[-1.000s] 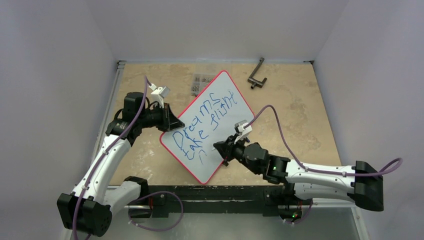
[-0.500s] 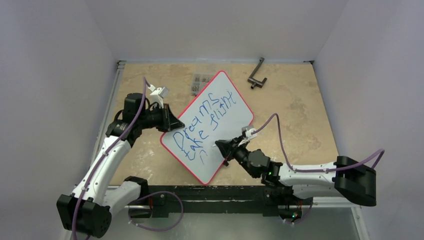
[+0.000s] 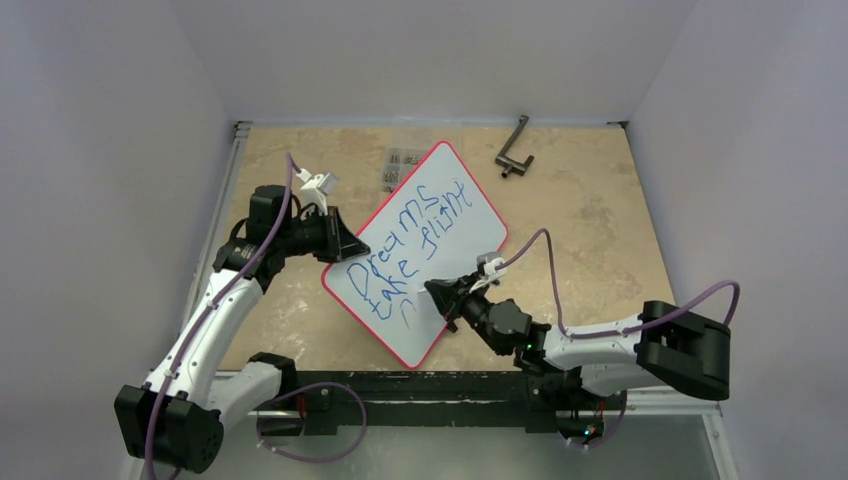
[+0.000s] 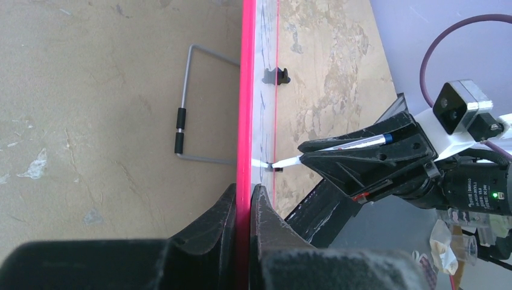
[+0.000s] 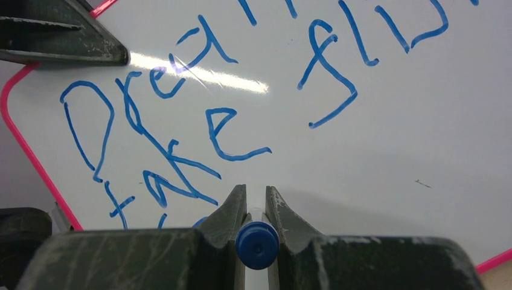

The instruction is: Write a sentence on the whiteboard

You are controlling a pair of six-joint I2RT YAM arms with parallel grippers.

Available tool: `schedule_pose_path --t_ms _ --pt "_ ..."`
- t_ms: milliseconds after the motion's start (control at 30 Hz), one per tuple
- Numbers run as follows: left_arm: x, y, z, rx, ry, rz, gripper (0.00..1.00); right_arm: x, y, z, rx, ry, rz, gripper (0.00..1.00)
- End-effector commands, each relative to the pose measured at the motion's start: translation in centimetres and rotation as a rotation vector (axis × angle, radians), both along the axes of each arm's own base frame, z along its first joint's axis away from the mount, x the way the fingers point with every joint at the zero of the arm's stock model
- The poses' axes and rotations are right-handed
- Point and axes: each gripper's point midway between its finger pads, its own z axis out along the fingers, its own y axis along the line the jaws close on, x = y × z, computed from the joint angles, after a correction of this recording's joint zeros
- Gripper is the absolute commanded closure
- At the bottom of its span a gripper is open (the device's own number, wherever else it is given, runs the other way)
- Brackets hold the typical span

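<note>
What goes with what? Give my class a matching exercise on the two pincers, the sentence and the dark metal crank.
1 left pincer
2 right pincer
3 sentence
4 dark metal crank

a near the table's far edge
b shut on the marker
c blue, on the whiteboard
d clamped on the whiteboard's red rim

Pairs: 1-d, 2-b, 3-c, 4-a

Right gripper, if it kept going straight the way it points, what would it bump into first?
The whiteboard. The right gripper points its blue marker right at the white face, just under the sentence; the tip looks to be touching it, though the contact is hard to see.
</note>
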Motion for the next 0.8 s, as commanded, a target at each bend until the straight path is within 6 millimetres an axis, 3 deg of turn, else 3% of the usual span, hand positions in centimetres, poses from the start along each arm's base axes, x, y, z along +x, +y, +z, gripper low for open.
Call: schedule_pose_path --t_ms 0,467,767 --pt "1.9 2.3 -2.0 0.128 -0.040 0.093 1.00 0.7 0.7 2.5 0.073 -0.032 -0.022 1.00" --pt "1.9 2.3 -2.0 0.129 -0.039 0.091 1.00 0.0 -0.1 -1.9 -0.019 0.049 -0.007 1.00" --pt "1.9 2.3 -2.0 0.125 -0.035 0.089 1.00 0.3 -1.5 -1.9 -0.030 0.053 -0.059 1.00"
